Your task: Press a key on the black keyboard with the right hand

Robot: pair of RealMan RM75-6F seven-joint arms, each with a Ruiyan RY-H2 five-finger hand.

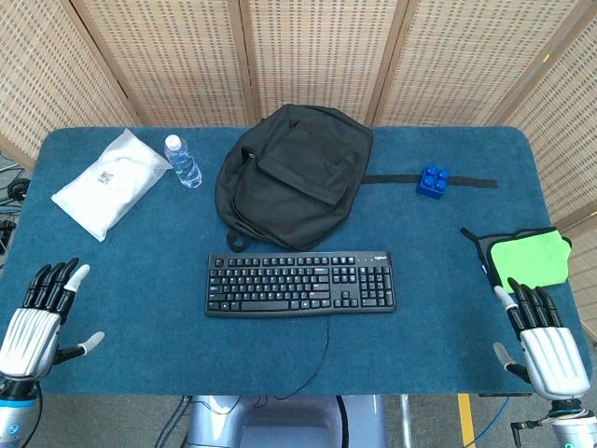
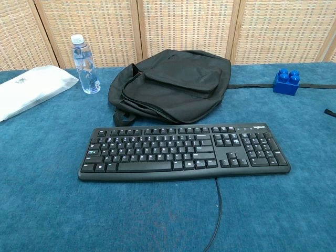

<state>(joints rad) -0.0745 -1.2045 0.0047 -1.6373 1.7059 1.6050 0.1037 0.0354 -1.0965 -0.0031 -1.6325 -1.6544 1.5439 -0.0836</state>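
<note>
Fingers of my right hand (image 1: 548, 347) spread, holding nothing, at the bench (image 1: 448, 308) edge, well apart from the black keyboard (image 1: 300, 284); no key pressed yet; entire reach remains.

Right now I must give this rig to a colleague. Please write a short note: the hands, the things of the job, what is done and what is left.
Left hand: open, holds nothing, at the near left table corner.
Right hand: open, holds nothing, at the near right edge, just in front of the green cloth.
Black keyboard: flat at mid-table, in front of the black backpack, cable running off the near edge.
Done: nothing; no key touched.
Left: bring the right hand to the keyboard and press a key.
</note>
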